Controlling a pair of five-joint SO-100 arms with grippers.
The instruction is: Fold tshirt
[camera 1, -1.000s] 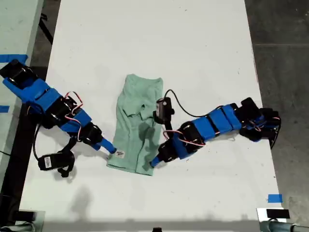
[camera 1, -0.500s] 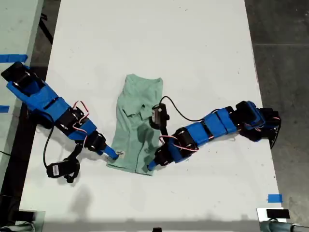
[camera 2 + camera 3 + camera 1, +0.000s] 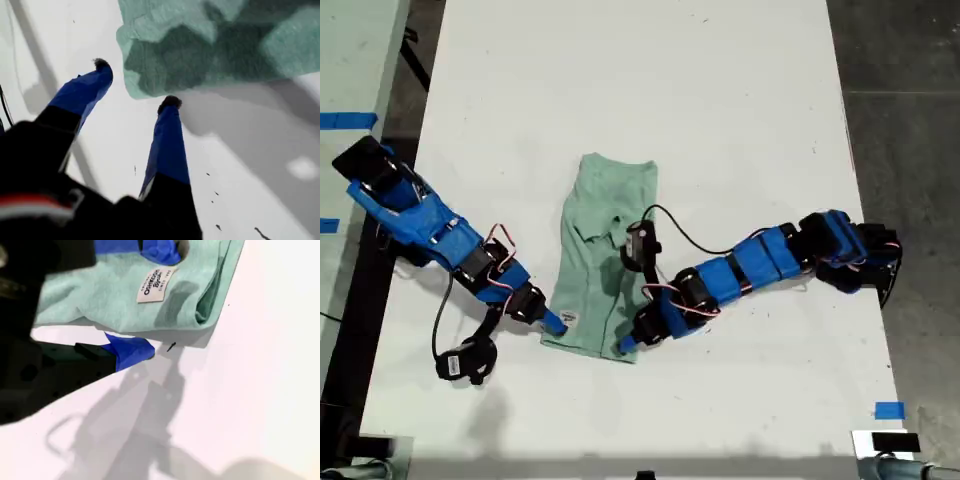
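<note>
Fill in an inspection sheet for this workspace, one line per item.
Surface: white table, flat, a few small dark specks.
Job's things: tshirt, partly folded and rumpled; white tag showing near one corner.
Clutter: a scrap of blue tape at the exterior view's lower right.
Grippers: my first gripper open at a tshirt corner; my second gripper open, its jaws either side of the edge by the tag.
Cables: a black cable loops over the tshirt; another cable hangs off the arm at the exterior view's left.
Surroundings: grey floor; neighbouring bench with blue tape.
</note>
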